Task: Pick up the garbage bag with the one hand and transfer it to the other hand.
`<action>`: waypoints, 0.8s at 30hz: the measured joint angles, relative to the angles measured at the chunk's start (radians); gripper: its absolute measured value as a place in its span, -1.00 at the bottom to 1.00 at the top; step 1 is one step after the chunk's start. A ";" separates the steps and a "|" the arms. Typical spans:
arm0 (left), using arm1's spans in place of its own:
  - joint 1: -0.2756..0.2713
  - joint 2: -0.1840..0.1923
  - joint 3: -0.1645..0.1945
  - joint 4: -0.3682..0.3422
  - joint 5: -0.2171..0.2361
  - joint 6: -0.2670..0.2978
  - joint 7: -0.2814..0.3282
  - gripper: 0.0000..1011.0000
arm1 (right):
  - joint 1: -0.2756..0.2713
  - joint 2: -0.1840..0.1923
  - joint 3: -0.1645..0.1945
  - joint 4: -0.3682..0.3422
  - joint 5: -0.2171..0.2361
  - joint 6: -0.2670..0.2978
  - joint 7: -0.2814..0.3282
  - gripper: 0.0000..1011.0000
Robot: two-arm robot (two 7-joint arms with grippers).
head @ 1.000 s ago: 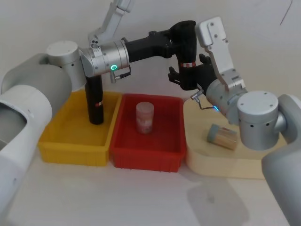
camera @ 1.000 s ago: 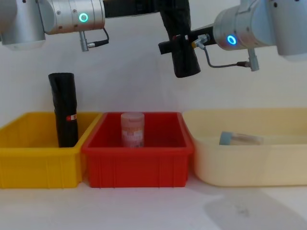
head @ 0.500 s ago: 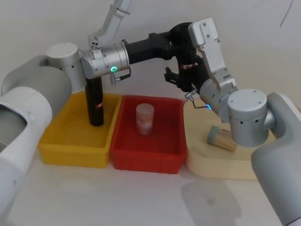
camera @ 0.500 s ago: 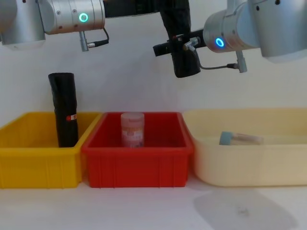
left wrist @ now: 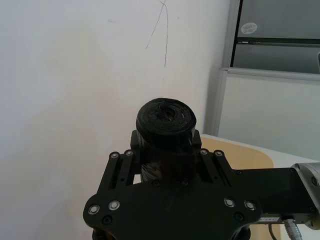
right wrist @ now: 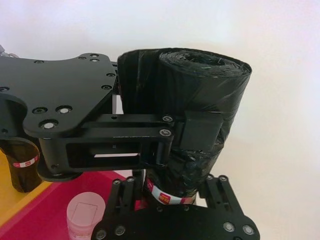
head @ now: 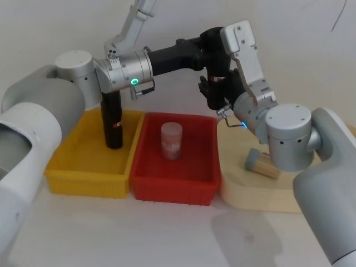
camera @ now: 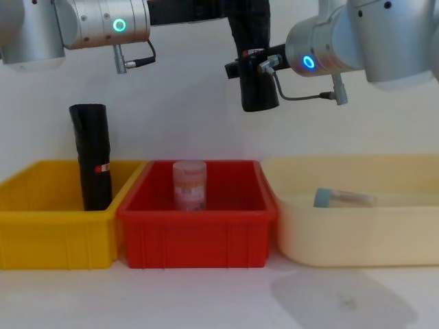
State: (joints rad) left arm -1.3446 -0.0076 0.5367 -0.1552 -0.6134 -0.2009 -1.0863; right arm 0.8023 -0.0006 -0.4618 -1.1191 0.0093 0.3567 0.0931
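Head view, nearest: white desk (head: 111, 233) along the bottom of the frame. On it, left to right, yellow bin (head: 89, 167), red bin (head: 175, 167), cream tray (head: 250, 194).

Yellow bin holds a second black roll (head: 113, 119) standing upright, red-banded label low on it. Red bin holds a pink translucent jar (head: 171, 140), upright, at centre. Cream tray holds a small cylinder (head: 262, 162) lying on its side.

Above the bins, upper centre of the frame: garbage bag (head: 214, 69), a tight black roll, long axis close to vertical, lower end pointing down toward the back edge of the red bin, well clear of it. In the chest view it hangs at top centre, lower end just left of the blue ring light.

Left gripper (head: 214, 44), on the green-lit arm, comes in from the left; its fingers (right wrist: 197, 132) are clamped on the upper part of the roll.

Right gripper (head: 218, 92), on the blue-lit arm, comes in from the right and sits at the lower part of the roll near the red-and-white label band. Its fingers stand on either side of the roll; contact: cannot tell.
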 joint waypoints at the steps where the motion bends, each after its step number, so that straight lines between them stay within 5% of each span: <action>1: 0.000 0.000 0.000 0.000 0.000 0.000 0.000 0.00 | 0.001 -0.001 0.000 0.002 0.000 0.000 0.000 0.13; 4: 0.000 0.000 0.000 0.000 0.000 0.000 0.000 0.00 | 0.002 -0.003 0.001 0.005 0.000 -0.001 -0.001 0.00; 19: 0.000 0.000 0.000 0.000 0.000 0.000 0.000 0.00 | 0.005 -0.006 0.001 0.013 -0.001 -0.003 -0.002 0.00; 24: 0.000 0.000 0.000 0.000 0.000 0.000 0.000 0.21 | 0.006 -0.007 0.001 0.015 -0.001 -0.003 -0.002 -0.01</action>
State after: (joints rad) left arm -1.3447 -0.0079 0.5367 -0.1553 -0.6136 -0.2009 -1.0863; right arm 0.8078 -0.0073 -0.4606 -1.1044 0.0079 0.3538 0.0913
